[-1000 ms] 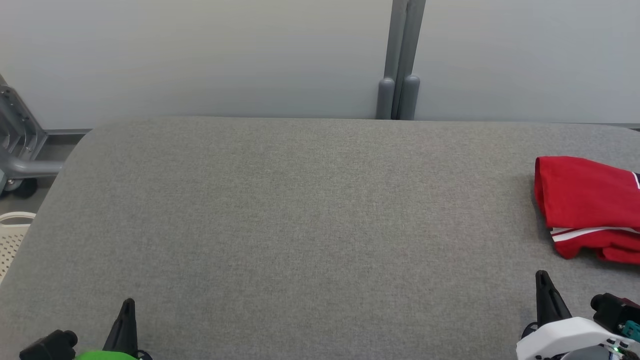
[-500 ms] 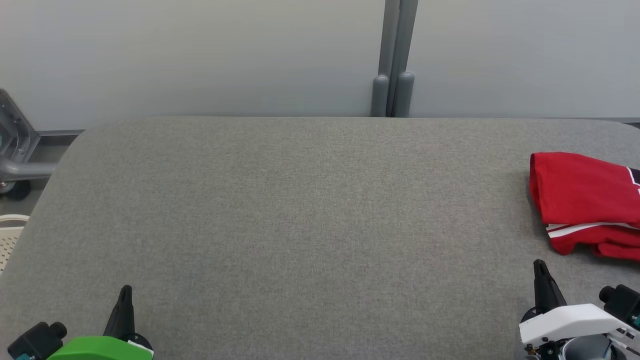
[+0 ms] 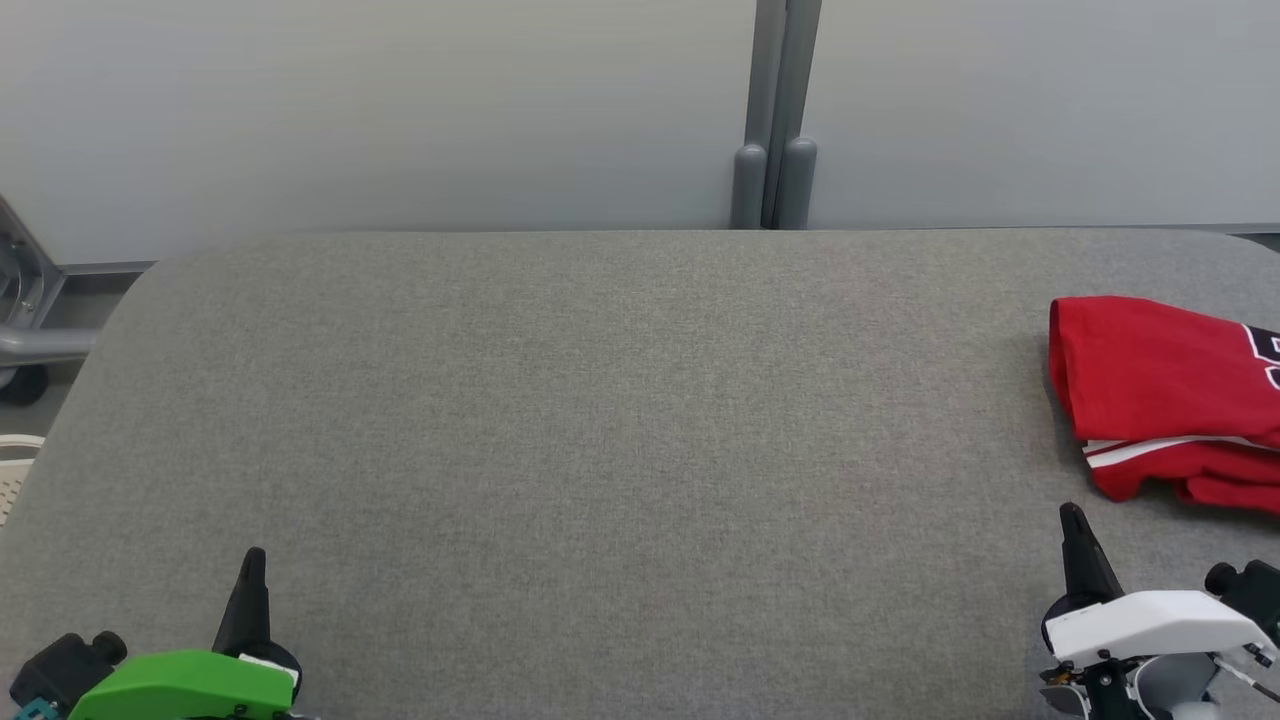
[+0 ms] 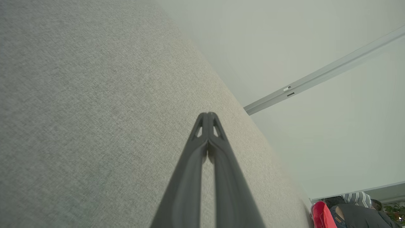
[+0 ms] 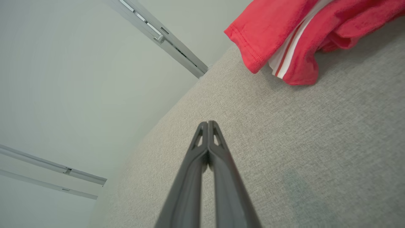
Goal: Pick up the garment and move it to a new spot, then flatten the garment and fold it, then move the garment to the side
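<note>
Head view had the red garment (image 3: 1165,400) lying folded at my right end of the grey table (image 3: 600,420), its white stripes along the near hem and its far side running off the picture's right edge. My right gripper (image 3: 1072,515) sat low at the near right with its tip pointing up the table. The garment lay just ahead of that tip and a little to its right, near but not touching, with a strip of bare cloth surface between them. My left gripper (image 3: 253,558) was at the near left corner, well apart from the garment, most of the table's width between the two.

Along my right fingers, the right gripper (image 5: 208,123) was clenched, its two dark fingers pressed tip to tip and gripping nothing. The garment (image 5: 269,34) showed beyond it, up and to the right, resting on the table. My left gripper (image 4: 208,115) was clenched the same way over plain grey surface.

A sliver of pale perforated basket (image 3: 8,480) showed past the table's left edge — too little of it to tell what it held.
</note>
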